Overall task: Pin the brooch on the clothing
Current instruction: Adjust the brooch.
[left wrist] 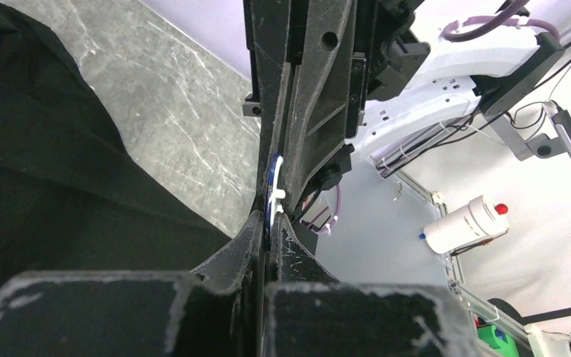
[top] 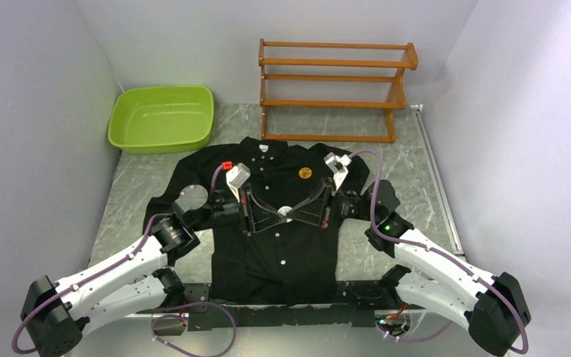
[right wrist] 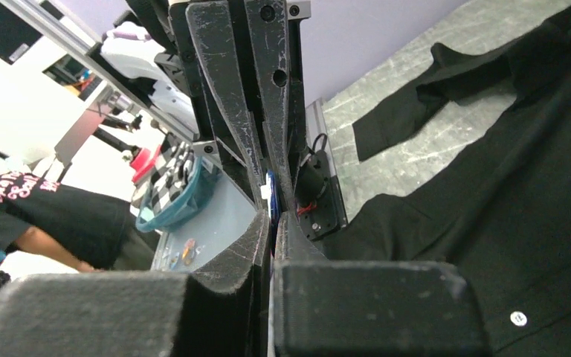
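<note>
Bright even light, wrist foregrounds blurred

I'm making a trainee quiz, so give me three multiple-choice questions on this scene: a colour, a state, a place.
1. The basin is: A red, B green, C blue.
2. The left gripper and right gripper are: A wide open, B far apart, C both shut on one small blue part.
3. The orange brooch lies: A in the basin, B on the shirt, C in the left gripper.
Key: B, its walls are green; C, both wrist views show the pinch; B, it sits on the chest.
</note>
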You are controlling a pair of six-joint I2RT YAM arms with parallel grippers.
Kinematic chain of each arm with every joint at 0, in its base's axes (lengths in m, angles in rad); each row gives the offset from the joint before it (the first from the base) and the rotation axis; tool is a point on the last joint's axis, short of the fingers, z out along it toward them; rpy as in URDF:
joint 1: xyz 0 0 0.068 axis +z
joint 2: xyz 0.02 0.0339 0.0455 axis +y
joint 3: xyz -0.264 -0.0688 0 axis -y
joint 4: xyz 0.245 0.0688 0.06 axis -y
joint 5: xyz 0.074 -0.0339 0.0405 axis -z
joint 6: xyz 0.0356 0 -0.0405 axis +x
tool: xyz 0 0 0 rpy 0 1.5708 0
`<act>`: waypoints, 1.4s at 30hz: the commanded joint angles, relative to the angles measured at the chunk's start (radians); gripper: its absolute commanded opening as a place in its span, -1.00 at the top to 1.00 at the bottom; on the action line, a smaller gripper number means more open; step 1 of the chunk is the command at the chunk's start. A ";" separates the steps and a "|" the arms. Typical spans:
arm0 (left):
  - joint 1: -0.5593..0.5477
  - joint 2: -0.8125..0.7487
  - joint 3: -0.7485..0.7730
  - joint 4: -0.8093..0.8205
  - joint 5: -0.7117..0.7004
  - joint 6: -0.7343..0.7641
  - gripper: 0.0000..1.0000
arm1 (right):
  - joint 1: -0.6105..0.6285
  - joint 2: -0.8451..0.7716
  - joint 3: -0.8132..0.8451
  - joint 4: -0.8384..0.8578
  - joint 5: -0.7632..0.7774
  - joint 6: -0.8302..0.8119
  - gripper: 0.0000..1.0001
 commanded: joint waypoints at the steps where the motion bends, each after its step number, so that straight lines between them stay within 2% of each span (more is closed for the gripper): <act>1: -0.005 -0.002 0.061 -0.033 0.006 0.035 0.95 | 0.011 0.019 0.117 -0.249 0.012 -0.150 1.00; 8: -0.005 -0.046 0.152 -0.251 -0.057 0.120 0.95 | 0.014 0.100 0.276 -0.688 0.079 -0.382 1.00; 14: -0.005 -0.041 0.229 -0.363 -0.065 0.169 0.95 | 0.047 0.187 0.355 -0.865 0.032 -0.534 1.00; 18: -0.005 -0.027 0.254 -0.378 -0.055 0.182 0.95 | 0.120 0.250 0.435 -1.006 0.074 -0.642 1.00; 22: -0.005 -0.012 0.253 -0.361 -0.044 0.178 0.95 | 0.166 0.275 0.463 -1.041 0.108 -0.676 1.00; 27: -0.005 -0.017 0.220 -0.340 -0.057 0.169 0.95 | 0.181 0.216 0.433 -0.985 0.071 -0.706 0.96; 32: -0.005 -0.032 0.174 -0.293 -0.072 0.148 0.95 | 0.180 0.131 0.391 -0.909 0.047 -0.697 0.45; 38: -0.004 -0.031 0.163 -0.304 -0.076 0.149 0.95 | 0.180 -0.022 0.313 -0.794 0.154 -0.625 -0.41; 40: -0.004 -0.037 0.157 -0.309 -0.081 0.149 0.95 | 0.180 -0.080 0.289 -0.767 0.214 -0.601 -0.60; 42: -0.004 -0.047 0.152 -0.313 -0.095 0.150 0.95 | 0.179 -0.125 0.271 -0.760 0.302 -0.575 -0.70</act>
